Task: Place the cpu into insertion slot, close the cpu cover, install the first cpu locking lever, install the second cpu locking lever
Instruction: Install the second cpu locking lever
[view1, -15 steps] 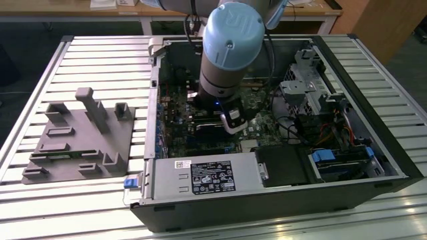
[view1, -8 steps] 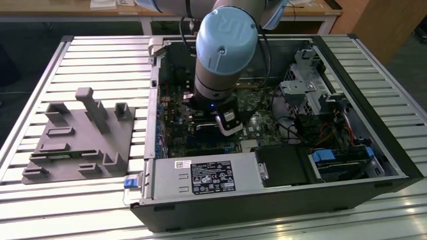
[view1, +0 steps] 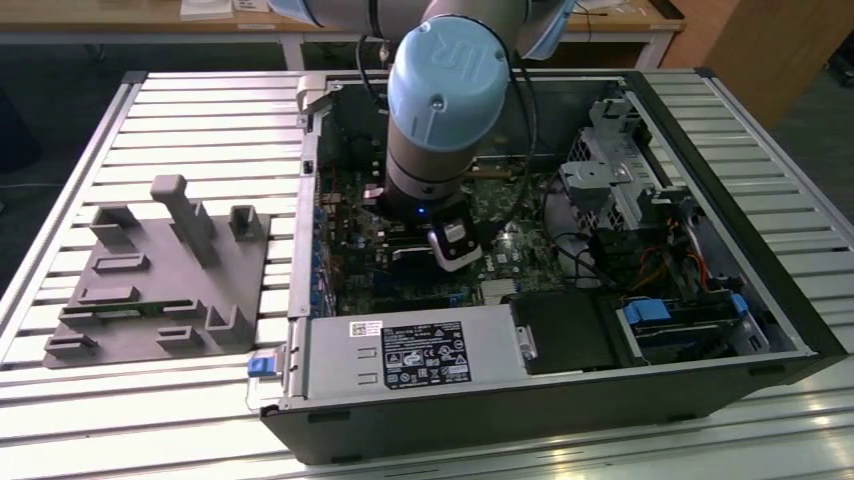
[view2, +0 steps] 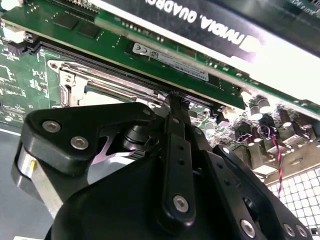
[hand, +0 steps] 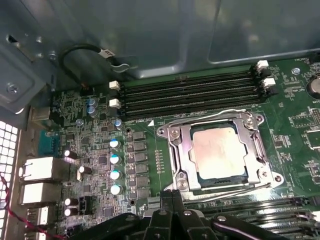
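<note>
We see the cpu (hand: 218, 151), dull tan-silver top with smudges, seated flat in the insertion slot (hand: 221, 178). The cpu cover (hand: 181, 152) lies closed around it, thin wire levers along two edges. Motherboard (hand: 145, 200) surrounds it, inside the computer case (view1: 747, 300). Gripper (hand: 172, 196) just beside the socket, fingers pinched together, holding nothing.

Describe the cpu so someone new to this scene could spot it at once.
In the first wrist view, find the green motherboard, then the four long black slots. Just beside them a silvery cpu cover frames the cpu: the board's one flat, dull silvery-tan square.
</note>
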